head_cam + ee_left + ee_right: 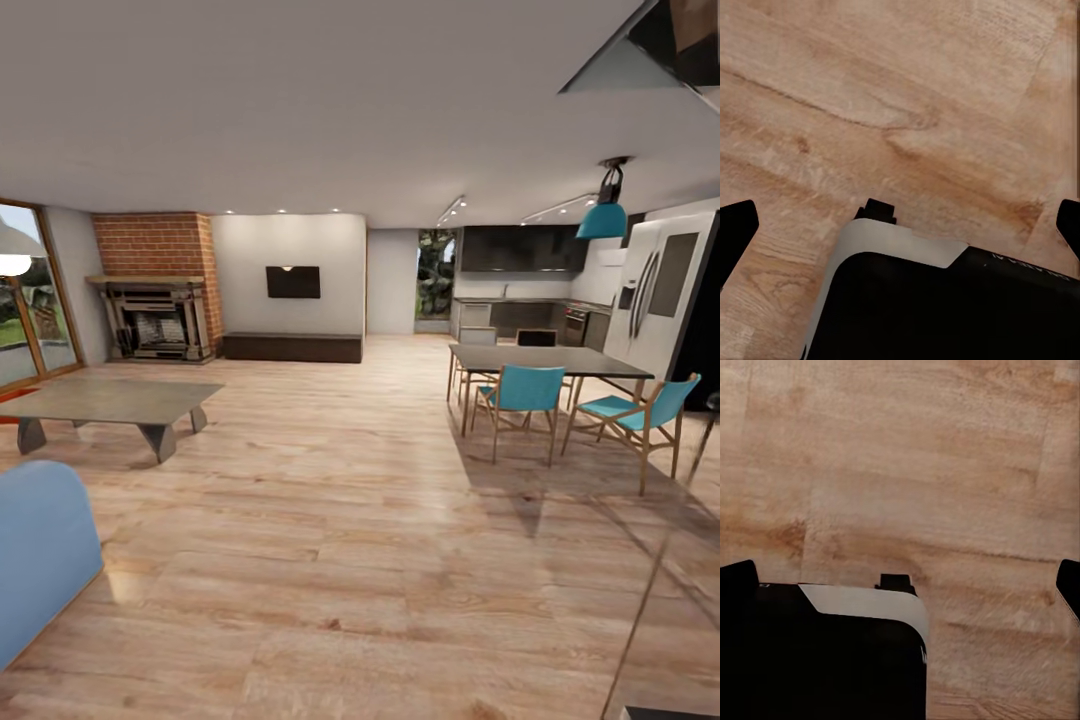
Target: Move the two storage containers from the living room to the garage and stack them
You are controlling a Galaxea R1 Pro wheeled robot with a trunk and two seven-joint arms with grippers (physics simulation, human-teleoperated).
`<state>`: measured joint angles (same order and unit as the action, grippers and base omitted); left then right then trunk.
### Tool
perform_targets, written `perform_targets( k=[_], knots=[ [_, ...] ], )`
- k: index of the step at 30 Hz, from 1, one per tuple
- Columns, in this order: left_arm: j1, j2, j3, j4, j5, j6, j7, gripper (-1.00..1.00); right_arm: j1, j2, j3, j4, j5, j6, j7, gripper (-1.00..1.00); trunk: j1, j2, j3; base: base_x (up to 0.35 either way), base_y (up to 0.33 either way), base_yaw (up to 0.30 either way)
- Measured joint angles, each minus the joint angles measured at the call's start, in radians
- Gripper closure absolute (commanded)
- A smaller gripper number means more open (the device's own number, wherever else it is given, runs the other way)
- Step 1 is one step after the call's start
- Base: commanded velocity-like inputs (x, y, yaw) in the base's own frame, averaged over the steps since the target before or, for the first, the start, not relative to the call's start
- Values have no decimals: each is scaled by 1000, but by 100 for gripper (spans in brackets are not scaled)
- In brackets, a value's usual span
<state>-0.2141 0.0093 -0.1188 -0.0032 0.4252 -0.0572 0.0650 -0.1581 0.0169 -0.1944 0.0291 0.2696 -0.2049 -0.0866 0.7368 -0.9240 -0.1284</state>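
I am in the living room (330,520), on light wood plank flooring; the two storage containers, the garage and its floor are out of view. A thin red-orange sliver (14,394) shows at the left edge behind the coffee table, too little to tell what it is. My left gripper (900,229) hangs over the planks, its dark fingertips (735,232) far apart at the picture's edges, open and empty. My right gripper (902,583) hangs the same way, fingertips (736,581) wide apart, holding nothing. A black and white part of my own body (945,307) lies under both.
A low grey coffee table (110,400) stands at left, a blue sofa arm (40,560) near left. A brick fireplace (155,315) and glass doors (25,300) lie far left. A dining table (545,360) with teal chairs (525,395) and a fridge (665,290) stand right.
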Motion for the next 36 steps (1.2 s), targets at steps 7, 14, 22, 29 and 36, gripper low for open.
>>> perform_targets(
  k=[7, 14, 22, 29, 36],
  knots=[
    [0, 0, 0, 0, 0, 1, 0, -100, 0, 0, 0, 0, -1, 0, 0, -100, 0, 0, 0, 323, 0, 0],
    [0, 0, 0, 0, 1, 1, 0, -100, 0, 0, -1, 0, -1, 0, -2, -100, 0, 0, 0, 323, 0, 0],
    [0, 0, 0, 0, 1, 1, 0, -100, 0, 0, -1, 0, -2, 0, -3, -100, 0, 0, 0, 323, 0, 0],
    [0, 0, 0, 0, 1, 1, 0, -100, 0, 1, -1, 0, -3, 0, -3, -100, 0, 0, 0, 323, 0, 0],
    [0, 0, 0, 0, 0, 1, 0, -100, 0, 1, 0, 0, -1, 0, -4, -100, 0, 0, 0, 323, 0, 1]
  ],
)
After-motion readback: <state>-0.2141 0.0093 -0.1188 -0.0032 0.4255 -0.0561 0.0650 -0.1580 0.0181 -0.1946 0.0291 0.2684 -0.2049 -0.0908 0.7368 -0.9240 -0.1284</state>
